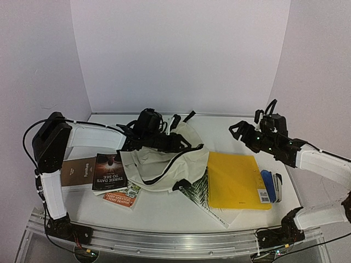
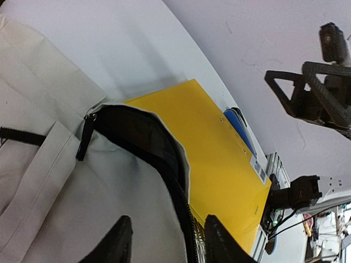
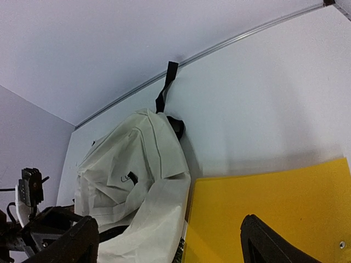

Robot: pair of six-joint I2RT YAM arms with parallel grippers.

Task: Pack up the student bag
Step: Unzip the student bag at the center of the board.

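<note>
Two arms are reached out over the white table (image 1: 164, 215), and between them the student bag (image 1: 164, 164) is laid flat near its middle — cream canvas, crumpled, with black straps (image 1: 188, 116) trailed toward the back wall. On the bag's right side the zip edge (image 2: 176, 164) is lifted and the dark lining (image 2: 137, 131) is shown beneath. Just to the right a yellow folder (image 1: 235, 179) is laid, its near-left edge overlapped by the bag's rim in the left wrist view.

The left hand (image 1: 178, 143) is held over the bag's upper part. Its fingers (image 2: 120, 244) are parted to a moderate gap, with the zip edge passed between them; the cloth is framed rather than pinched, as far as can be made out. The right hand (image 1: 237, 132) is held in the air above the back corner of the folder, apart from the bag; it is spread wide and nothing is gripped.

A leaf-printed booklet (image 1: 198, 193) is partly covered by the folder, and a blue object (image 1: 270, 185) is set just beside the folder's right edge — its kind cannot be told. Left of the bag, a dark book (image 1: 108, 172) titled "Three Days to See", a brown book (image 1: 77, 172) and an orange card (image 1: 119, 198) are laid out.
</note>
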